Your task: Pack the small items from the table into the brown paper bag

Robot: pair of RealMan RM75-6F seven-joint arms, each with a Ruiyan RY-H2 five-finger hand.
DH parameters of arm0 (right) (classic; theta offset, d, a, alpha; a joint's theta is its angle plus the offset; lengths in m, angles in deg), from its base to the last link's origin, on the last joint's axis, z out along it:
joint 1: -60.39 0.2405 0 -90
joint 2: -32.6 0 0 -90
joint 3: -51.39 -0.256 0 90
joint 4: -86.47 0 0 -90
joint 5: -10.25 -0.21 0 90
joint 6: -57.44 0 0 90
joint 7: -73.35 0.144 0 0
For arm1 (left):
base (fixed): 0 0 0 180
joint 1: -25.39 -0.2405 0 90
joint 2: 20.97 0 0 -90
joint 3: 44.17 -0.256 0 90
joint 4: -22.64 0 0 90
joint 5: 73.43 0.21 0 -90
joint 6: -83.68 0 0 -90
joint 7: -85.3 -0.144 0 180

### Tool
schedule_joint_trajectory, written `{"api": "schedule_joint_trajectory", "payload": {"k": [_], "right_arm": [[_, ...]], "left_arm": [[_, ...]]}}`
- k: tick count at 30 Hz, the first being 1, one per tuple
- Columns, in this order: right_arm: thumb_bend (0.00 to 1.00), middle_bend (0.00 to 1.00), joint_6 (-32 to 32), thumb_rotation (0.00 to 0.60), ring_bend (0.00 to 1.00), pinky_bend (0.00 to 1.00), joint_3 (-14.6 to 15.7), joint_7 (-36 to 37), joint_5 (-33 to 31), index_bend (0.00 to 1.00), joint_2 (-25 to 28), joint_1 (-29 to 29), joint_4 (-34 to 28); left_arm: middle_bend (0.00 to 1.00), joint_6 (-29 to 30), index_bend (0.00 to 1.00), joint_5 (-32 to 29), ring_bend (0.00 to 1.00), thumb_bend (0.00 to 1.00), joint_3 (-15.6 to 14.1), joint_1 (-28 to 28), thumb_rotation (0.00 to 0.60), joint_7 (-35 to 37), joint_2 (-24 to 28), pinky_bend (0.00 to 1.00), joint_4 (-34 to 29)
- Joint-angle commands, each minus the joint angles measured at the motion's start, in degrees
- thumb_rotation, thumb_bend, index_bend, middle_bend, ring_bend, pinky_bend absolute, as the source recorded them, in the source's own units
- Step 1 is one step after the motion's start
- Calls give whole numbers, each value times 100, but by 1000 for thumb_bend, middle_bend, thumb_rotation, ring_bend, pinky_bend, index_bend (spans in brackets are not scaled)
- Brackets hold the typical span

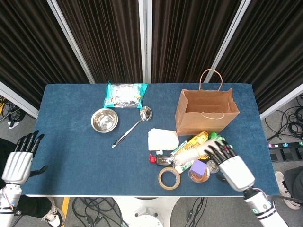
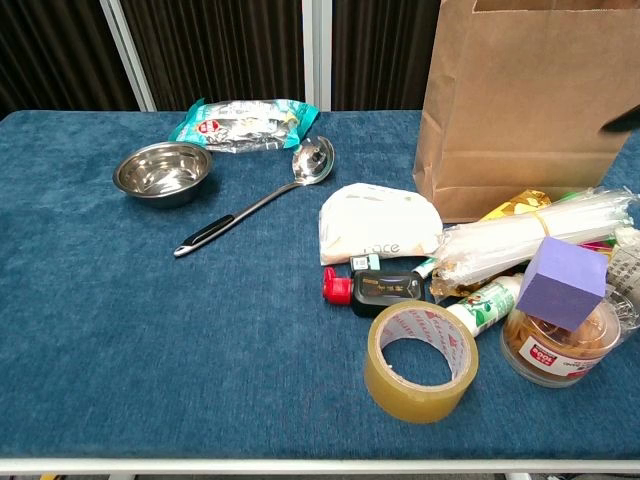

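Clutter of small items (image 1: 199, 153) crowds the paper bag (image 1: 206, 112) front; its open top stands unobstructed.

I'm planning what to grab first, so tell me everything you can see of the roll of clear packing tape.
The roll of clear packing tape is a yellowish translucent ring on a white core with red print. It rests near the blue table's front edge, lying flat in front of the small white tube, beside the black bottle with red cap. Neither robot hand touches it.
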Motion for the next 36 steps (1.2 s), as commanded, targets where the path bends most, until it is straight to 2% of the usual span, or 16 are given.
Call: {"api": "schedule_joint_trajectory", "payload": {"k": [1, 7, 24, 36], "right_arm": [[55, 209, -258, 600, 0, 0, 37, -242, 100, 293, -112, 185, -37], [61, 269, -520, 600, 12, 0, 12, -604, 7, 356, -261, 315, -119], [60, 275, -992, 600, 12, 0, -42, -943, -452, 360, -703, 574, 15], [64, 294, -1103, 600, 12, 0, 10, -1087, -675, 359, -789, 653, 72]], "left_arm": [[88, -14, 81, -16, 0, 114, -2, -5, 600, 24, -8, 111, 26], [88, -23, 80, -27, 0, 114, 3, -9, 600, 91, -54, 111, 106], [88, -63, 81, -68, 0, 114, 19, -11, 600, 266, -107, 111, 333], [88, -59, 80, -52, 0, 114, 7, -21, 600, 304, -143, 111, 400]]}}
